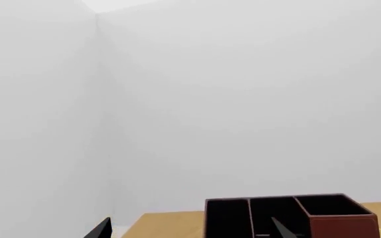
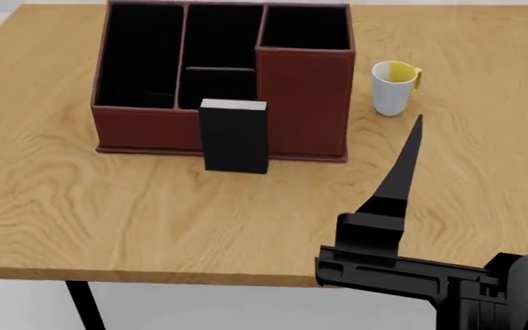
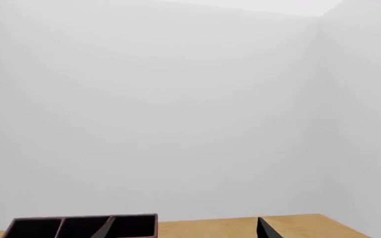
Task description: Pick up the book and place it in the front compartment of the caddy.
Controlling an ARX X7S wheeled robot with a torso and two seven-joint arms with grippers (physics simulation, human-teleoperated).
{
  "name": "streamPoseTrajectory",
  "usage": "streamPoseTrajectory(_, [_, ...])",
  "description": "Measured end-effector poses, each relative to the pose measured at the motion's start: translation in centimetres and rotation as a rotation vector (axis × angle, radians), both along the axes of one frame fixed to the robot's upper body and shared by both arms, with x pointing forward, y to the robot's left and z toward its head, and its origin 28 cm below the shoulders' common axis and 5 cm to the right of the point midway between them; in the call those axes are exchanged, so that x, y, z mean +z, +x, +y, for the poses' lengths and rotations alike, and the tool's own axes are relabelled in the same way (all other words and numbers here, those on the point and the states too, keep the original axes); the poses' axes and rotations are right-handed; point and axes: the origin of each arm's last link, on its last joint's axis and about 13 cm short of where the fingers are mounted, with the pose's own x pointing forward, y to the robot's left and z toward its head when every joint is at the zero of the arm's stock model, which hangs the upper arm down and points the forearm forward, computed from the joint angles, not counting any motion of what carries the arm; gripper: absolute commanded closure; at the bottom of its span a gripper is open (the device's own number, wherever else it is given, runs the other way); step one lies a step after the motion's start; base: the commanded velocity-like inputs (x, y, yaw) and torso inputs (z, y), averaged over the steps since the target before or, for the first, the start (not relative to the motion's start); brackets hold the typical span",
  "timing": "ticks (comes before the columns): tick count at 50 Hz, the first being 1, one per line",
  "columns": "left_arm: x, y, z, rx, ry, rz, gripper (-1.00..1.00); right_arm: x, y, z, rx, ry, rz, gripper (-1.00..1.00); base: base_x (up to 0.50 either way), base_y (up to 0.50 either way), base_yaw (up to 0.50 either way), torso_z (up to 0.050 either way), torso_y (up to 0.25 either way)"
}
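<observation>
— Three views, and what do we have on the tabletop [image 2: 80, 213]?

— We see the caddy [image 2: 223, 75] toward the far side, red-brown outside and black inside, split by dividers into several cells. The book [image 2: 234, 135] stands upright just in front of the caddy's near wall, close against it or touching; we cannot tell which. Its pale page edge faces up, and its top comes about level with the low front wall.

— Anything else near the caddy?

— A mug [image 2: 393, 87], white with a yellow lining, sits just beside the caddy's tall end cell, apart from it, handle turned away from the caddy.

— Where are our grippers?

— In the head view the right gripper [image 2: 409, 155] shows as one long black finger pointing toward the mug, on the mug's side of the caddy and well apart from the book. In the right wrist view we see two finger tips [image 3: 267, 229] spread wide with only tabletop and the caddy's end between them, so it stands open and holds nothing. The caddy's rim shows beyond one of them.

— And the left?

— The left gripper [image 1: 190, 227] is out of the head view. Its wrist view shows two tips set wide apart, empty, with the caddy at the lower right and blank wall [image 1: 243, 99] filling the rest.
</observation>
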Motion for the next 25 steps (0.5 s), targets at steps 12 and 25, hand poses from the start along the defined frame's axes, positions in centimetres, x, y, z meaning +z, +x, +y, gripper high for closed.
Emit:
streamPoseTrajectory(12, [-0.06,0.37,0.0,-0.004,0.002,0.003,-1.0,-0.06,-0.04,-0.14,-0.001,0.002,0.001,-1.0,0.24,0.21,0.0,0.0,0.001])
streamPoseTrajectory(25, [-0.18,0.78,0.05,-0.006,0.003,0.004,-1.0,-0.12,-0.06,-0.16,-0.003,0.005,0.004,-1.0,0.24,0.21,0.0,0.0,0.001])
